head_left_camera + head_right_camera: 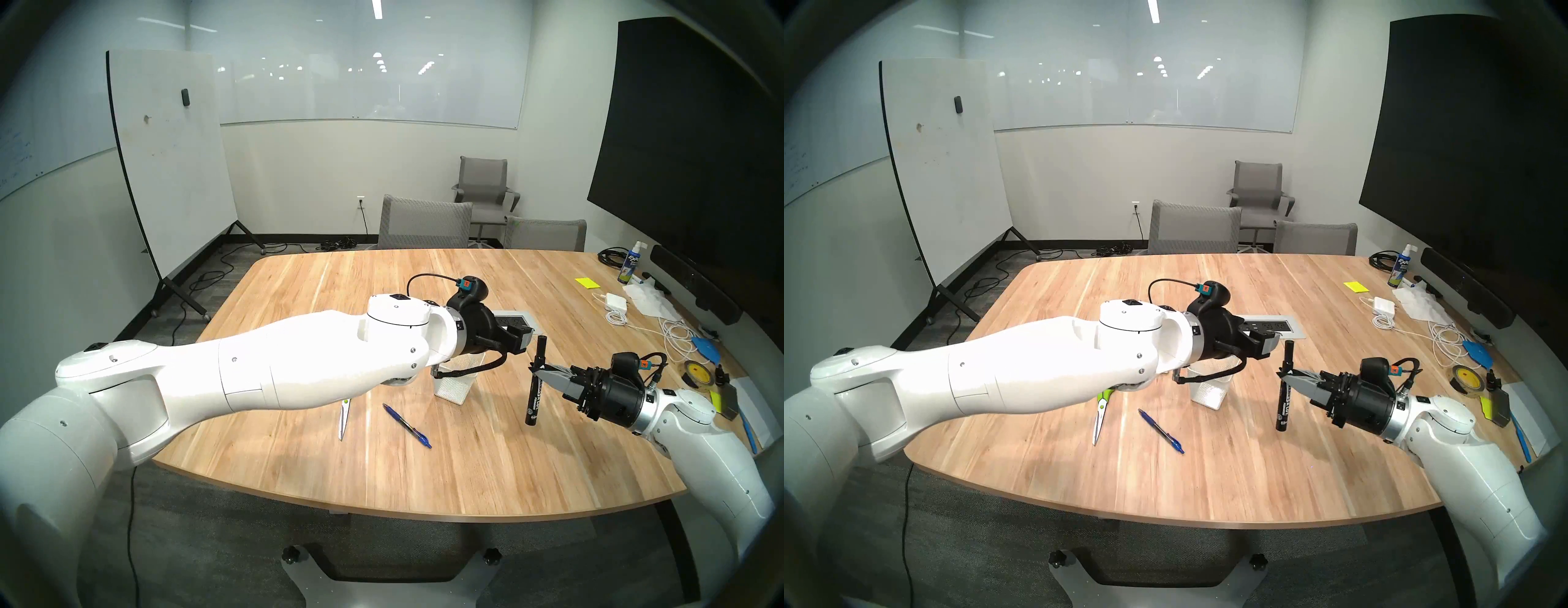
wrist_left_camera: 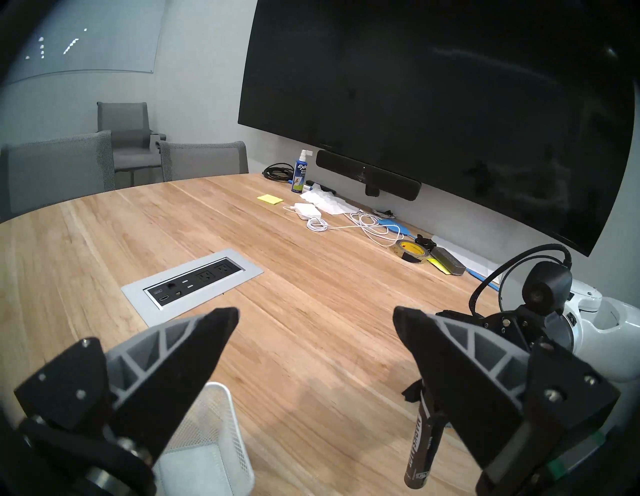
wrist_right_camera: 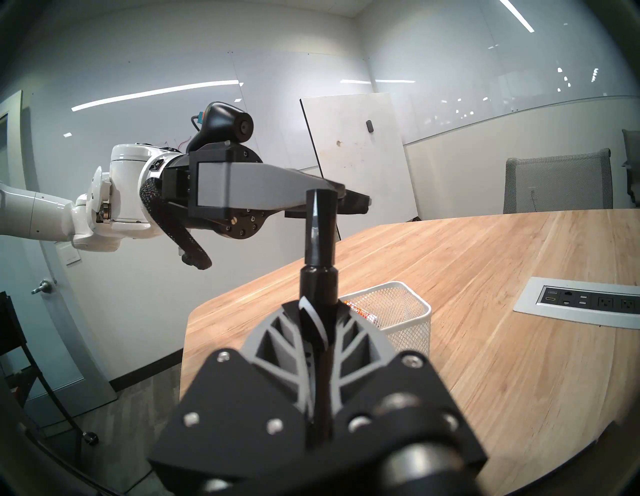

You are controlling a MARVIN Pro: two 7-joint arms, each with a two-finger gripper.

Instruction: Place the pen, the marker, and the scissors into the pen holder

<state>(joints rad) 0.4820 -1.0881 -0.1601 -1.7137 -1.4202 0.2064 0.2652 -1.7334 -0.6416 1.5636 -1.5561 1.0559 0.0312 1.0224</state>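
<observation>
Head stereo left shows the right hand (image 1: 538, 370) squeezed shut on the marker (image 1: 535, 382), holding it near the middle so both ends stick out. The marker stands almost straight up and down in the air, a little above the counter (image 1: 466, 458), with its printed end low and its plain dark end high. I think it is held upright like this so it can slide end-first into the pen holder (image 1: 456, 380), which stands just to the left of it with its open top facing up. The left hand (image 2: 316, 320) is wide open with nothing in it, close by the marker's top end and above the pen holder; maybe it is there to take the marker. The pen (image 1: 406, 425) lies flat on the counter, slanting from far-left to near-right. The scissors (image 1: 344, 418) lie flat too, partly under the left arm, with the blades pointing toward the near edge.
</observation>
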